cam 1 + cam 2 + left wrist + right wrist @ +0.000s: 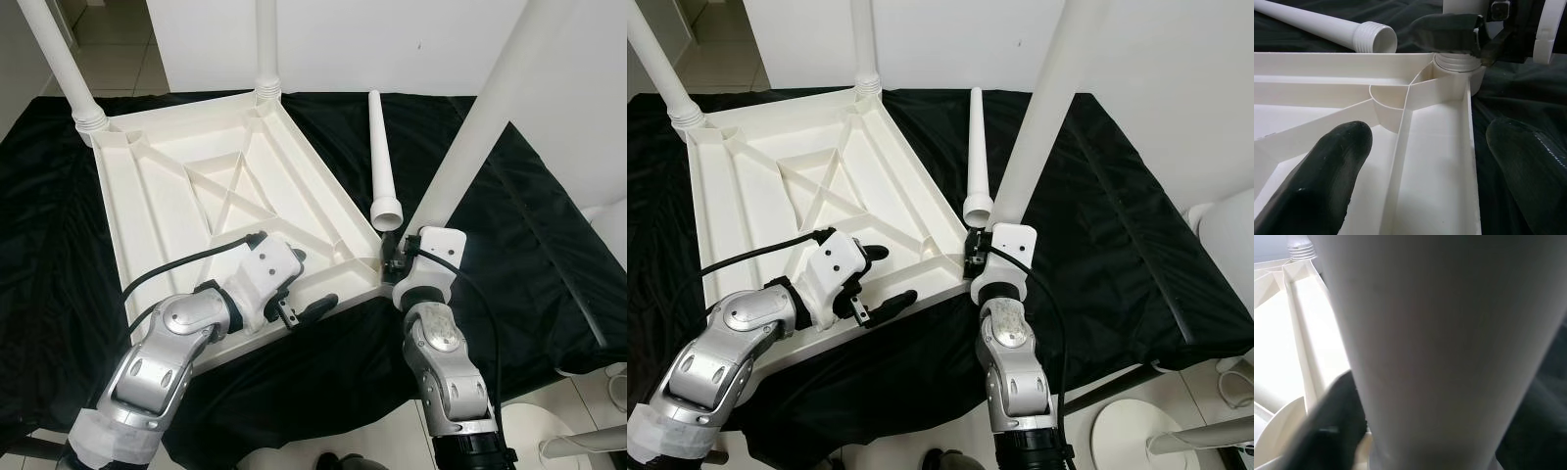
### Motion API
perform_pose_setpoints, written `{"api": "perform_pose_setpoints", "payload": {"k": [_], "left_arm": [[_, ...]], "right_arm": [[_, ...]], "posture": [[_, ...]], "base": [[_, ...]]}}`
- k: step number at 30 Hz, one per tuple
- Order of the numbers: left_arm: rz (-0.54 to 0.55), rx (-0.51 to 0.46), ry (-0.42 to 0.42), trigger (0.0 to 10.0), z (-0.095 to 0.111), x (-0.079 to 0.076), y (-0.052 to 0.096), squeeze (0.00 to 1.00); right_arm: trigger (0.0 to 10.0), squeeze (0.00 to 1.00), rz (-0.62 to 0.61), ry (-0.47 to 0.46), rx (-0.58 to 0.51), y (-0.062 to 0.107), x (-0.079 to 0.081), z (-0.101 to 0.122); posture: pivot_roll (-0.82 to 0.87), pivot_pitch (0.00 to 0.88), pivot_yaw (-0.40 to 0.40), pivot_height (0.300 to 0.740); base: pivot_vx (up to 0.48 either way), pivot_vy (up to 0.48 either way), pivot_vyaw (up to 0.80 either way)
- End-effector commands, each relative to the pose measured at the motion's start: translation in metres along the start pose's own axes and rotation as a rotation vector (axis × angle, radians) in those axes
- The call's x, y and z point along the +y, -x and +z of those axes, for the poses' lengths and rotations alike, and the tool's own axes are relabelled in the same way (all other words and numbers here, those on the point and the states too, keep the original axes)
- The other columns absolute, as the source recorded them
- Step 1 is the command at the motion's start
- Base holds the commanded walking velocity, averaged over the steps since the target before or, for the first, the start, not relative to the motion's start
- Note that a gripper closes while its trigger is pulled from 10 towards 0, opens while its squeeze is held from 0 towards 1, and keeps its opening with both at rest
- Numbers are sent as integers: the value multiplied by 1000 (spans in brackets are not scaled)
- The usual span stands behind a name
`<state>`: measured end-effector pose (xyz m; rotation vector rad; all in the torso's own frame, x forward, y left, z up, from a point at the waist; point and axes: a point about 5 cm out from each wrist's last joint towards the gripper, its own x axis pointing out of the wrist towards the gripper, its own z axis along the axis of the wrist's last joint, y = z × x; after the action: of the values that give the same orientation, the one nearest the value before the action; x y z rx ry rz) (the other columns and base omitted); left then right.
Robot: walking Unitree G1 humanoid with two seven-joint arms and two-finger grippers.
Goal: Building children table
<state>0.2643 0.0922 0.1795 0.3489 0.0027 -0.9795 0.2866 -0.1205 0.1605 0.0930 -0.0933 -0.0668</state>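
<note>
Three legs are already standing up out of the upside-down tabletop (196, 186), which lies on a worktop covered in black cloth (529, 255): two at the far corners and one at the near right corner. The right pincer (392, 257) is clamped low on that near-right leg (470, 137), right at the socket. You can see its black fingers (1449, 32) wrapped around the threaded base from the left wrist view, so I'd guess it's seating or twisting that one in.

The left pincer (294, 294) is spread wide and holding nothing, straddling the near edge of the tabletop with one finger over the ribbed inside and the other outside the rim.

The thing that matters next is the spare leg (382, 147), the fourth one. It's lying flat on the cloth just beside the tabletop's right edge, long axis running away from the robot, threaded open end pointing back toward it and stopping just short of the right pincer. So it's on the right arm's side and much nearer that arm than the left. The empty socket should be the near left corner, though the left arm covers it, so the leg probably has to cross over the tabletop or get handed across
</note>
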Motion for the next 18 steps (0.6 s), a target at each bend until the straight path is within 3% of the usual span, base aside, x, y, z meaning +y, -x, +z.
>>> {"api": "perform_pose_setpoints", "payload": {"k": [1,10,11,12,13,18], "left_arm": [[55,13,1,10000,-1,0,1,0],[56,11,3,10000,-1,-1,1,0],[56,11,4,10000,-1,-1,1,0],[56,11,4,10000,-1,-1,1,0],[45,10,1,10000,-1,-3,0,0],[36,8,-2,10000,-1,-3,-1,0]], "right_arm": [[10000,1000,-1,-39,29,3,2,-5],[10000,1000,60,-5,-6,4,0,-2],[10000,0,92,-1,-16,4,-2,-1],[10000,0,92,-1,-16,4,-2,-1],[10000,0,188,18,-34,5,-6,0],[10000,0,250,44,-49,4,-11,2]], "posture": [[123,145,-50,740],[117,138,-58,740],[112,134,-55,740],[112,134,-55,740],[107,127,-52,740],[99,120,-46,740]], "base": [[0,0,0],[0,0,0],[0,0,0],[0,0,0],[0,0,0],[0,0,0]]}}
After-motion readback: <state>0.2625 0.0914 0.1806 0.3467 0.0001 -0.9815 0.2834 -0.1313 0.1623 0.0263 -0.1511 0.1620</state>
